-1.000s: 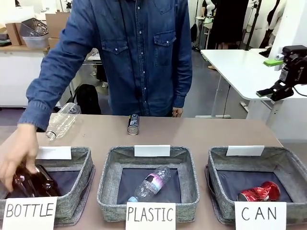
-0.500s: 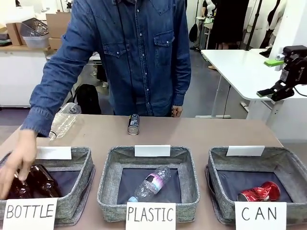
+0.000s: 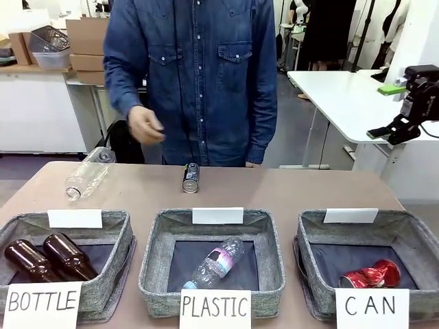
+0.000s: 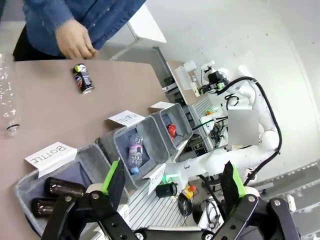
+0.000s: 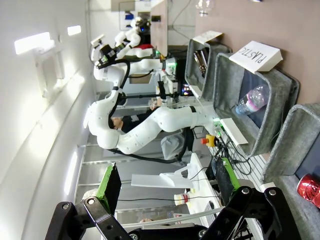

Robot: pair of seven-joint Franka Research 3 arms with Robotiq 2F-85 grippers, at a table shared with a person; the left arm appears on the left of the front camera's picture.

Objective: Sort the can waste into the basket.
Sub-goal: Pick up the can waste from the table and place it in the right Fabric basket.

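Grippers: left gripper (image 4: 173,177) and right gripper (image 5: 167,184) are standing wide open, holding nothing, well apart from the cans. Crushed red metal can (image 3: 370,274) is already lying in the square grey woven basket signed "CAN" (image 3: 411,236), long axis left-right. Dark silver-ended can (image 3: 191,177) is lying on the table (image 3: 309,188) beyond, seemingly on its side, one end pointing robotward. Likely step: fetching it, calling for a long reach and a grip across its width.

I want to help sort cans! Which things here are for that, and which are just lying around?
For the job: dark can on the table, crushed red can, CAN basket.
Just lying about: brown bottles, clear bottle on the table, PLASTIC bin, BOTTLE bin.
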